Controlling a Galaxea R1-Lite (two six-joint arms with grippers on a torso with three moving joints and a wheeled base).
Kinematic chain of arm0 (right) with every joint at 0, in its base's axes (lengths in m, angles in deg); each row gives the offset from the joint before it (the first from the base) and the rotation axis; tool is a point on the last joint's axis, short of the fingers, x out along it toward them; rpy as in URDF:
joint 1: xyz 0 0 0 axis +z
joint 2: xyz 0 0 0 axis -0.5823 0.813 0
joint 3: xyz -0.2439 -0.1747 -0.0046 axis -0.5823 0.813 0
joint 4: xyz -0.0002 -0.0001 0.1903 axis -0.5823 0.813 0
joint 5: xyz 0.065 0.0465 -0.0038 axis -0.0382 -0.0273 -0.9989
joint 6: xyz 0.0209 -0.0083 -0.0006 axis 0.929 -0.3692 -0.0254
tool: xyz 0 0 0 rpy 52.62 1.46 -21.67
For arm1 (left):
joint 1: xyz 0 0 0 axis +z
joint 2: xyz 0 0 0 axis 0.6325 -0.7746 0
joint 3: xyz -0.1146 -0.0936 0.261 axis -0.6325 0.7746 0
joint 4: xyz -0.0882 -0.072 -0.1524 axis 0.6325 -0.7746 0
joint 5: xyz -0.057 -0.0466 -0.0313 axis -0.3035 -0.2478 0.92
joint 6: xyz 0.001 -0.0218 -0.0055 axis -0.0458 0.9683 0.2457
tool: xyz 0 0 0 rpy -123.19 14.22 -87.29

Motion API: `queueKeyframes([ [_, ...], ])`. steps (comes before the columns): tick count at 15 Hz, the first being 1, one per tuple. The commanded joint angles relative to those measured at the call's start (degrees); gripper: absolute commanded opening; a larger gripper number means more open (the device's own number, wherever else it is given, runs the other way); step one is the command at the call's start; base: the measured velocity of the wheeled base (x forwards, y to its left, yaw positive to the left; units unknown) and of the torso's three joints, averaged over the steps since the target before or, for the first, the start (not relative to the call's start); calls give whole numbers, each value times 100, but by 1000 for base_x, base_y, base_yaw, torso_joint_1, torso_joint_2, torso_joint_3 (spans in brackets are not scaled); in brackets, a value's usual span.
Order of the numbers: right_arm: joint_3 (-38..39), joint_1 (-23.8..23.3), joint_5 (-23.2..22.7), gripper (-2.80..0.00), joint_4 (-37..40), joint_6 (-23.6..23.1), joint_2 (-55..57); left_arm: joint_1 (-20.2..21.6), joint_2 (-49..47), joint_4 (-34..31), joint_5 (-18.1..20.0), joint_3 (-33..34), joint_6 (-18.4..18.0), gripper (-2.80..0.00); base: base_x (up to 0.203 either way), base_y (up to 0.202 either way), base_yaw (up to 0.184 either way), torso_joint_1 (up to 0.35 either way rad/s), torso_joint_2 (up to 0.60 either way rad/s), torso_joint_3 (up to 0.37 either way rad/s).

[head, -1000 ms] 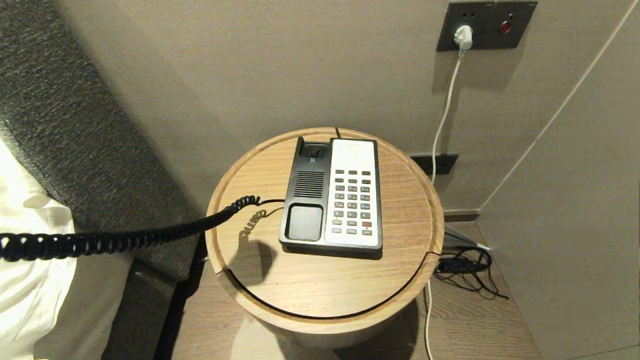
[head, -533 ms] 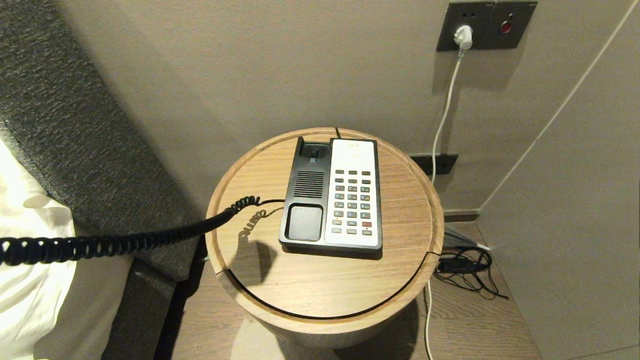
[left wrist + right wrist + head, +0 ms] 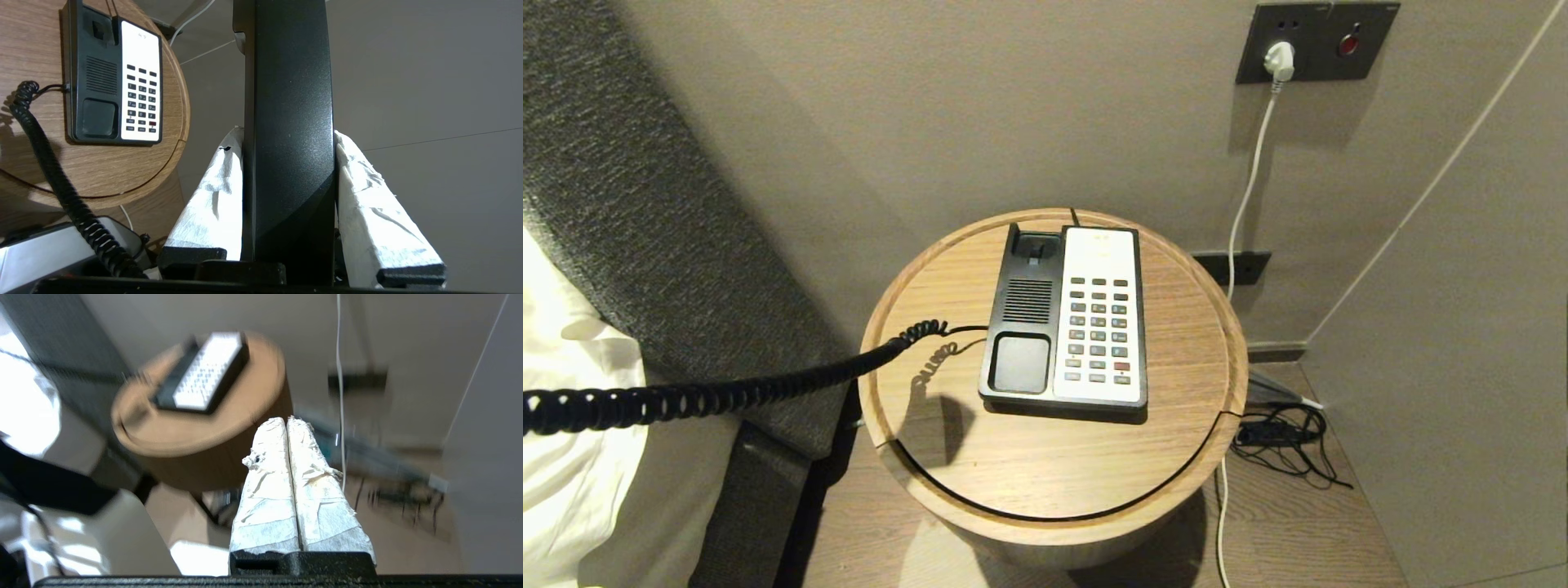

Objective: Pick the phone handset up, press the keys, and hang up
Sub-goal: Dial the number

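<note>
Left tool (image 3: 289, 163) clamps phone handset (image 3: 289, 102) clear off table's left edge (image 3: 870, 351), baring keypad (image 3: 1098, 331); right tool (image 3: 287, 424), fingers pressed together, empty, suits key-pressing

The left gripper (image 3: 288, 139) has 2 long fingers (image 3: 206, 204) wrapped in crinkled white tape or fabric, tapering toward the tips. Nearest the wrist each finger ends in a squared matte black plastic block, and a black bar runs across behind them. A small dark mark sits near one fingertip.

The right gripper (image 3: 287, 421) shows the same build: 2 white-wrapped fingers (image 3: 267, 490), creased, frayed at the tips and faintly stained yellowish, rising from a speckled black plastic base. Behind that base lies a flat black housing edge.
</note>
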Motion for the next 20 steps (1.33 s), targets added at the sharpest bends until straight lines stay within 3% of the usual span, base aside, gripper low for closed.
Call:
queueKeyframes([
  [1,-767,-3,6,-280,36,143,568,-1,59,-26,3,118,38,-280,0,0,0,0,0,0],
  [5,-1831,-5,4,-280,142,622,2287,-1,100,21,-6,268,49,-280,0,0,0,0,0,0],
  [9,-1809,-21,-535,-280,207,909,3691,-1,47,21,-35,233,40,-280,0,0,0,0,0,0],
  [14,-2234,56,-738,-280,91,1037,5842,-1,-5,30,-59,275,-123,-280,0,0,0,0,0,0],
  [18,-2721,1115,-618,-280,68,1087,7031,-1,-58,30,-68,268,-136,-280,0,0,0,0,0,0],
  [20,-3006,1792,-589,-280,54,1337,7477,-1,-49,39,-68,268,-144,-280,0,0,0,0,0,0],
])
